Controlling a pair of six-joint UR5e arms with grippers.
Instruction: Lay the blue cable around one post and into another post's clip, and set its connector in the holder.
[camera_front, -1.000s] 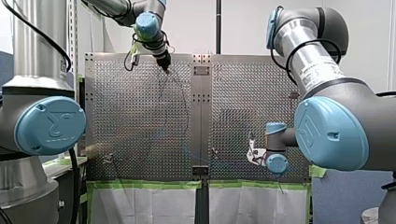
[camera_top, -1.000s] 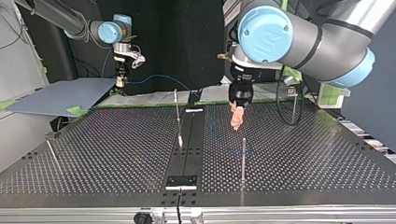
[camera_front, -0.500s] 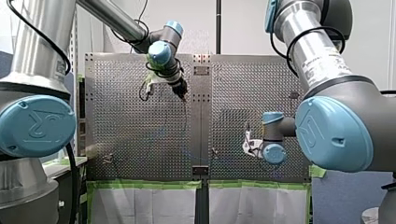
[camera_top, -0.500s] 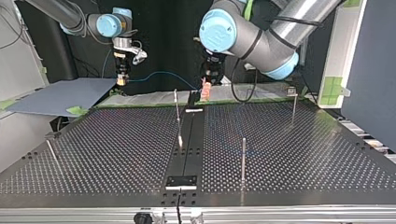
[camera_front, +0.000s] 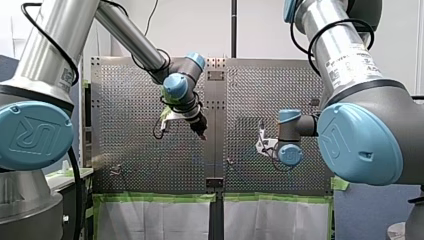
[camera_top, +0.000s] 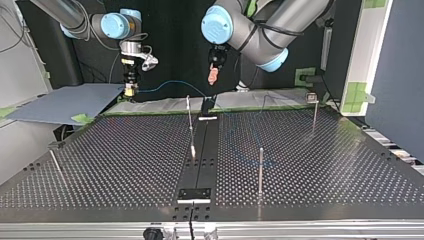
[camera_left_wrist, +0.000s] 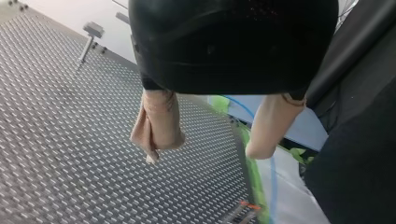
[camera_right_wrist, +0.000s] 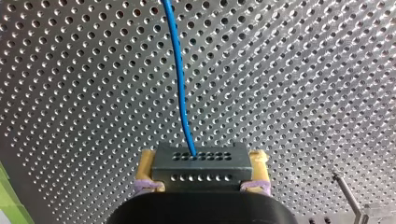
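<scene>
Your right jaws: clenched on the connector (camera_right_wrist: 201, 165), with yellow pads (camera_right_wrist: 148, 163) at both its sides, held over the perforated surface (camera_right_wrist: 289, 93). Cable (camera_right_wrist: 180, 79): blue, runs from the connector ahead, over the surface. Your left jaws: released, beige pads (camera_left_wrist: 159, 123) apart, nothing between them, hanging above the surface.

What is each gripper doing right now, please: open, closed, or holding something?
Left gripper: open, holding nothing.
Right gripper: closed on the black connector of the blue cable.
</scene>
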